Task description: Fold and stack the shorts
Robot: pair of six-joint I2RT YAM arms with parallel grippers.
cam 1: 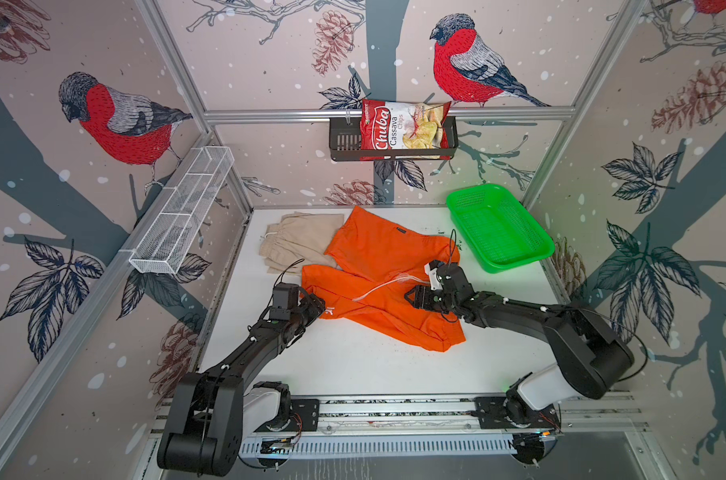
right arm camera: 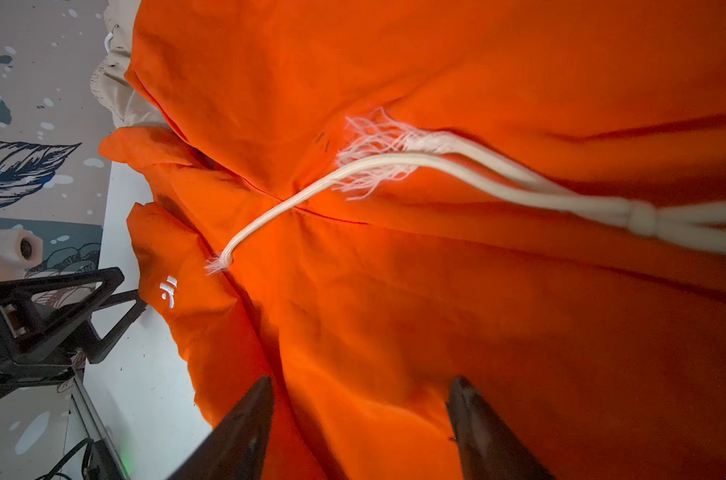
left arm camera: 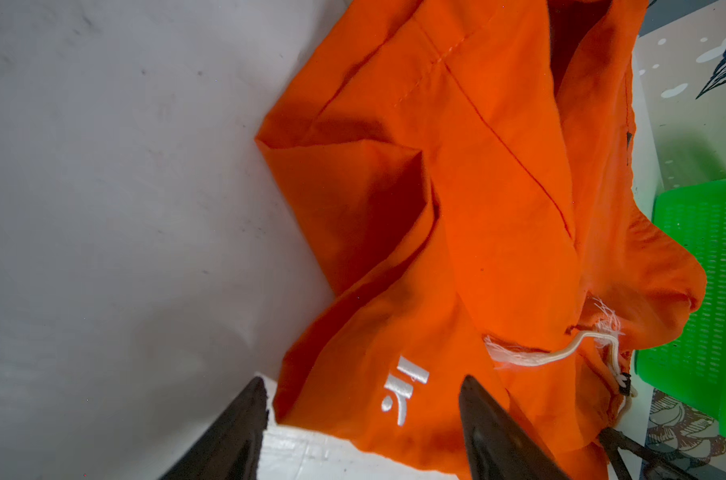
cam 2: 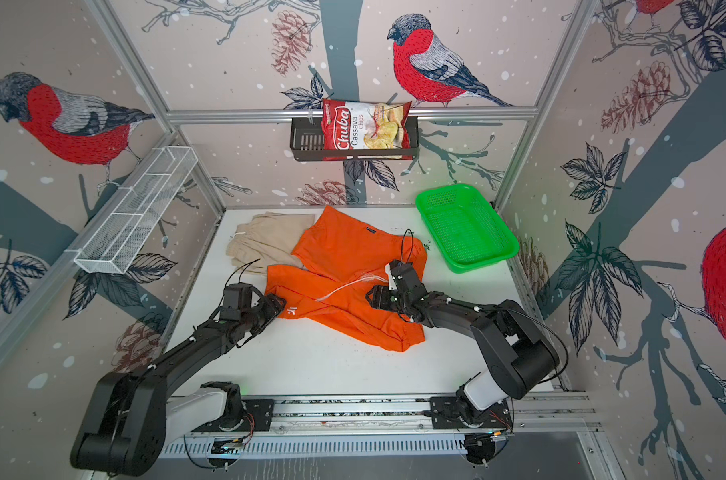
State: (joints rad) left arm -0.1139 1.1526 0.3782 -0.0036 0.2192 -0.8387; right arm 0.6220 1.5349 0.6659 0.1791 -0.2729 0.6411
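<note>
Shorts on the white table, with both grippers at the orange pair.

In both top views the orange shorts lie mid-table. Their waist end is to the right and the legs splay leftward, one toward the back wall, one toward the left gripper. The beige shorts sit bunched at back left, partly under them. The green basket at back right shows bare mesh, and the black wall basket holds a chips bag. The right gripper hovers near the waist. In the left wrist view the fingers stand apart, straddling the hem by the white logo. In the right wrist view the fingers stand apart over orange cloth, with the frayed drawstring beyond.
</note>
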